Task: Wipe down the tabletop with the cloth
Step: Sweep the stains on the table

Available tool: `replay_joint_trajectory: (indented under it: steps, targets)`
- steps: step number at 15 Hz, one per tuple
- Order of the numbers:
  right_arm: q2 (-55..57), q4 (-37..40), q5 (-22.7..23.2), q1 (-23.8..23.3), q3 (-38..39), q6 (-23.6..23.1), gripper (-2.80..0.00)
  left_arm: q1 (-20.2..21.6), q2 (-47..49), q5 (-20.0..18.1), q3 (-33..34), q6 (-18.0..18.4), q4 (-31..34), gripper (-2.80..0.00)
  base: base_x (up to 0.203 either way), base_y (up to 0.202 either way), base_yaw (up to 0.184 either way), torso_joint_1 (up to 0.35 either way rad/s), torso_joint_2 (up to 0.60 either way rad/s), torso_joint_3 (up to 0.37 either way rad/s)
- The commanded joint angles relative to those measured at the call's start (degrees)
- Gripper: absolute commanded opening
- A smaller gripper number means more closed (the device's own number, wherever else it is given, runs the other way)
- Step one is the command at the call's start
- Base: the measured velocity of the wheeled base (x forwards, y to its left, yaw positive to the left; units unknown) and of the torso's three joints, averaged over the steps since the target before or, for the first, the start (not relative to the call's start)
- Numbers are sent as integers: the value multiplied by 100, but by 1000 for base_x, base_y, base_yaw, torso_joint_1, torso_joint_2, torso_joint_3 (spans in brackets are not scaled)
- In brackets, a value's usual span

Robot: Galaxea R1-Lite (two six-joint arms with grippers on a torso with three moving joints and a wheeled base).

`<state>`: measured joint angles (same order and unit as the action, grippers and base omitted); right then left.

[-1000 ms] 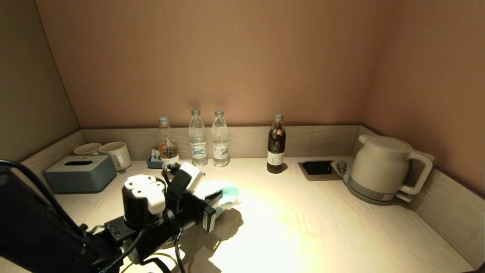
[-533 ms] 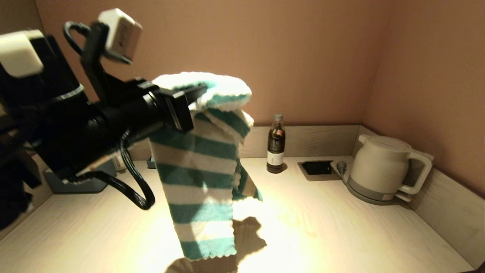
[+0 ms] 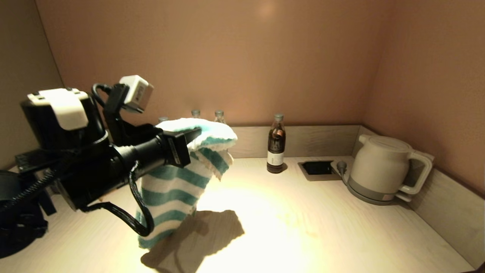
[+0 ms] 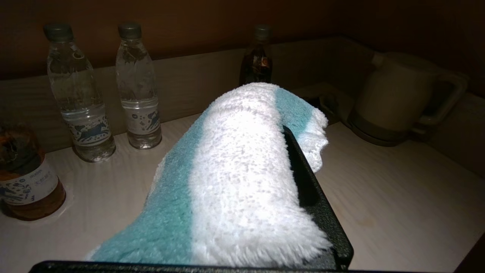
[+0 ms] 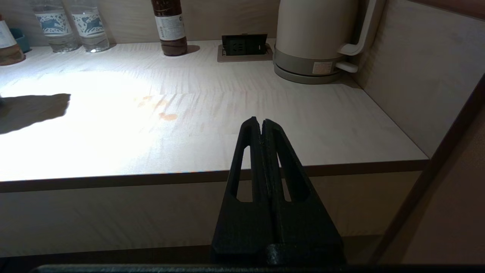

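Right gripper [image 5: 261, 122]: parked off the near edge of the worktop [image 3: 341, 235], right side, higher than the surface. Jaws pressed together, nothing between them.

Worktop, near to middle: pale wood grain under a bright pool of light. A few faint orange-brown spots [image 5: 163, 110] on the surface right of centre. A dark shadow [image 3: 197, 239] lies on the near-left part, under the cloth.

Left gripper [image 3: 195, 133]: raised above the left part of the worktop, pointing right and toward the far side. Jaws clenched on the cloth [image 3: 178, 182]. The teal-and-white striped towel is draped over the fingers and hangs down in a long fold. Whether its lower scalloped end touches the worktop cannot be told. In the left wrist view the cloth [image 4: 235, 174] covers most of the jaws; one black finger [image 4: 307, 182] shows along its side.

Far row, left to right: a bottle with amber contents [image 4: 22, 178], two clear water bottles [image 4: 110, 91], then a dark bottle [image 3: 276, 144] standing apart from them. Right of it, a small black recess [image 3: 317, 167] set into the worktop, with a plug [image 3: 341, 165] just beside it. At the far right a cream kettle [image 3: 382, 168] on its base, handle to the right, near the raised rim [image 3: 314, 138].
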<state>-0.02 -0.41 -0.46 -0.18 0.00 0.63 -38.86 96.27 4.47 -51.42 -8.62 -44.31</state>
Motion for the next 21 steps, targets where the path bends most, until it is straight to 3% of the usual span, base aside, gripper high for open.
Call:
replay_joint_trajectory:
  steps: [1,9,13,16,21]
  targets:
    - [2,-2,2,1,0,-1,-280,1,725,22,393,-28,-765,-280,0,0,0,0,0,0]
    - [2,-2,-4,1,0,-1,-280,25,1548,3,287,-83,-940,-280,0,0,0,0,0,0]
    - [2,-2,2,1,0,-1,-280,446,2365,367,726,-40,-1450,-280,0,0,0,0,0,0]
    - [2,-2,2,1,0,-1,-280,852,2775,485,1297,32,-2196,-280,0,0,0,0,0,0]
    - [2,-2,-6,1,0,-1,-280,995,2959,520,2233,1,-3093,-280,0,0,0,0,0,0]
